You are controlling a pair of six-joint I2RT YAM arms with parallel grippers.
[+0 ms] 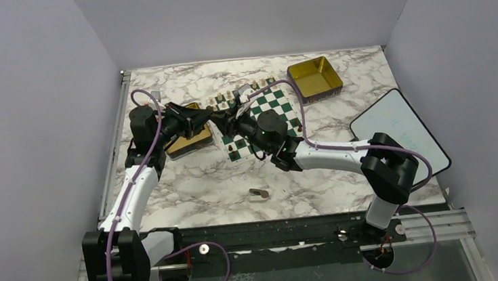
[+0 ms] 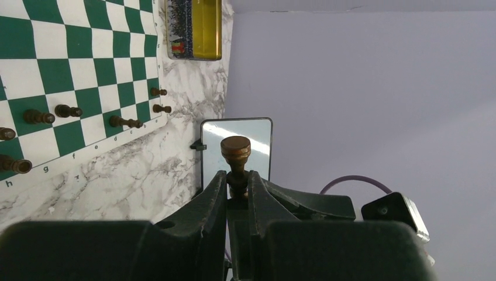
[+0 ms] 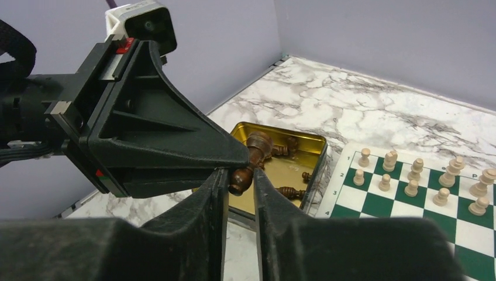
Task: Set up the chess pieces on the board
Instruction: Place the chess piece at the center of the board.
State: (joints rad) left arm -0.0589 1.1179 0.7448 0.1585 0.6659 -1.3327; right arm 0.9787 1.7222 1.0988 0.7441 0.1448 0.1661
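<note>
Left hand (image 2: pixel 236 177) pinched on dark pawn (image 2: pixel 235 149), right hand (image 3: pixel 238 174) close about its head, grip unclear, gold tin (image 3: pixel 292 172) near

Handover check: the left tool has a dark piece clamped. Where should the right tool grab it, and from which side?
Take the piece by its rounded free end, a part clear of the left tool, which clamps the stem. Come in from that end, opposite the left tool, with the right tool straddling the knob.
</note>
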